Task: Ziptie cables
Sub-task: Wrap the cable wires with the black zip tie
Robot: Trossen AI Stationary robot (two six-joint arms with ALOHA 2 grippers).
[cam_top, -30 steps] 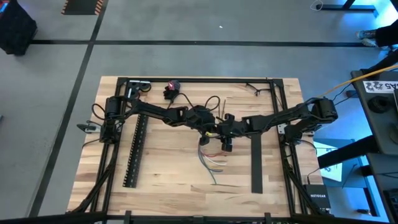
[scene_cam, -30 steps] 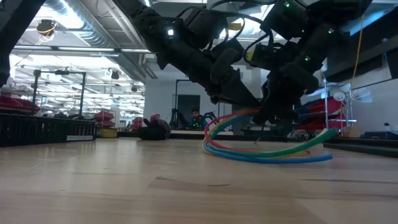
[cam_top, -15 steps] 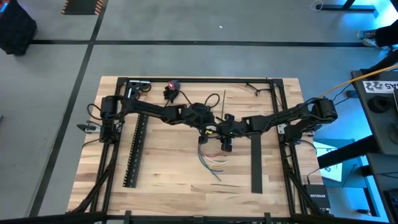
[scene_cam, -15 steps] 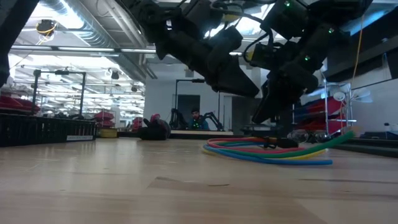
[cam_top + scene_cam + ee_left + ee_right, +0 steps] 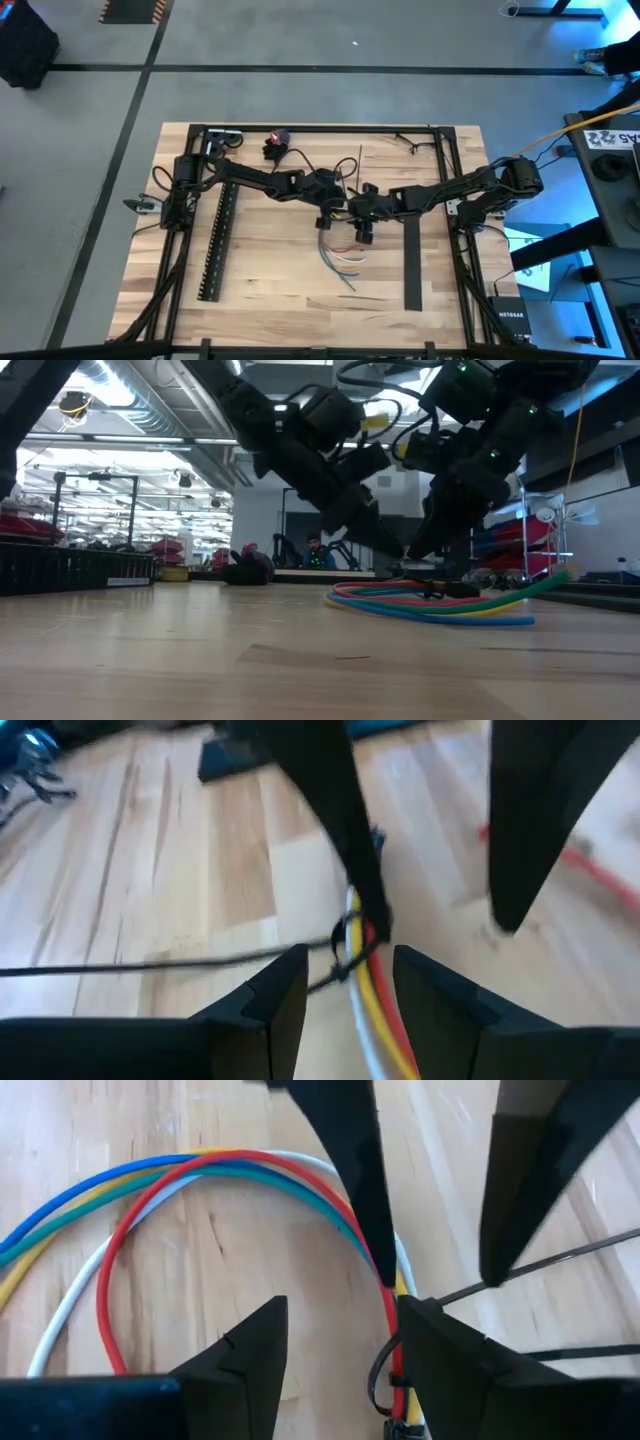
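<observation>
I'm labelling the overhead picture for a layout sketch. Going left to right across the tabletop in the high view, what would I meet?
Long black slotted bar → left tool → cables → flat black strip.

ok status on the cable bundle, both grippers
Left gripper open above the cables, nothing held. Right gripper open over the zip tie looped round the bundle. Cables flat on the table. Nothing in the way.
</observation>
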